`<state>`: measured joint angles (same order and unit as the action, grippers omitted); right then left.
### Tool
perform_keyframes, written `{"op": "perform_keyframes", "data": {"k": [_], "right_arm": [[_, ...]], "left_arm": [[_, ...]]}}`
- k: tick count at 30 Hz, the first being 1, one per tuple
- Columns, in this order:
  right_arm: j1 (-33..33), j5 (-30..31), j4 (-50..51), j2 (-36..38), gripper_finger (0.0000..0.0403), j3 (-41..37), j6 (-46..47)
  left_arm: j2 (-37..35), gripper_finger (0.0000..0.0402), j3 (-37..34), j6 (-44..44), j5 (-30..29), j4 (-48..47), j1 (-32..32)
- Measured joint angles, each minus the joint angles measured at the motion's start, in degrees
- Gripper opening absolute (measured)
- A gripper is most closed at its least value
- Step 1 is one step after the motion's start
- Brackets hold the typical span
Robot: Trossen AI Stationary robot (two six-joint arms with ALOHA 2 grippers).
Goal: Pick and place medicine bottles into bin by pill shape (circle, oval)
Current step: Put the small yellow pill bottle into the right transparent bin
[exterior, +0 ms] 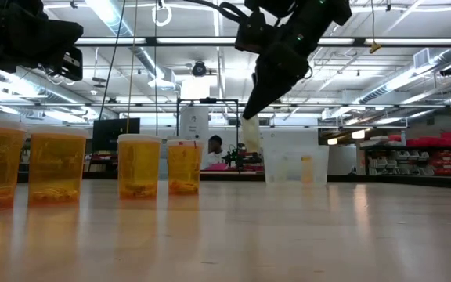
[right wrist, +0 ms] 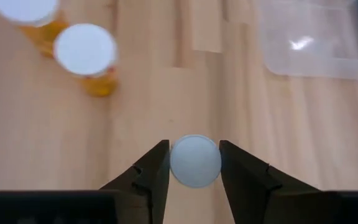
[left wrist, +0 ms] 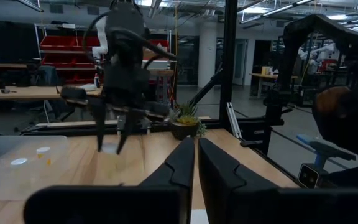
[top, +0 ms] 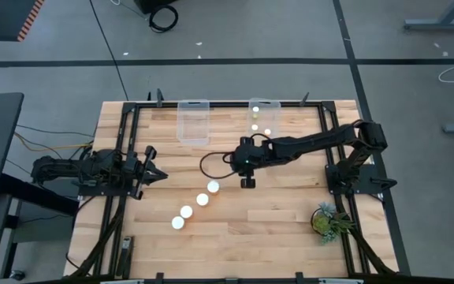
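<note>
The right gripper (right wrist: pixel 194 163) gripped a white-capped bottle (right wrist: pixel 195 160); one clear bin (top: pixel 262 119) held three bottles, the other bin (top: pixel 194 121) none, and the left gripper (top: pixel 154 174) rested closed.

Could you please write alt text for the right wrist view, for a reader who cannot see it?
The right hand grips a white-capped medicine bottle between its two dark fingers, held above the wooden table. Two more capped amber bottles stand on the table beyond, and a clear plastic bin sits off to one side.
</note>
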<state>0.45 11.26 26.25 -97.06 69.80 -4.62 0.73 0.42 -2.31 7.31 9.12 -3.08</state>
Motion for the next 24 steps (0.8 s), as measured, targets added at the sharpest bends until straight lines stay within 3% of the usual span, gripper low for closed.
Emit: {"op": "perform_keyframes", "data": {"k": [20, 24], "right_arm": [[-7.09, 2.52, 8.29, 0.00, 0.0140, 5.85, -1.42], [-8.59, 5.26, 8.66, 0.00, 0.0141, 5.88, -2.09]], "left_arm": [[0.00, 0.0034, -0.01, 0.00, 0.00, 0.00, 0.01], [0.00, 0.0034, 0.01, 0.00, 0.00, 0.00, 0.00]]}}
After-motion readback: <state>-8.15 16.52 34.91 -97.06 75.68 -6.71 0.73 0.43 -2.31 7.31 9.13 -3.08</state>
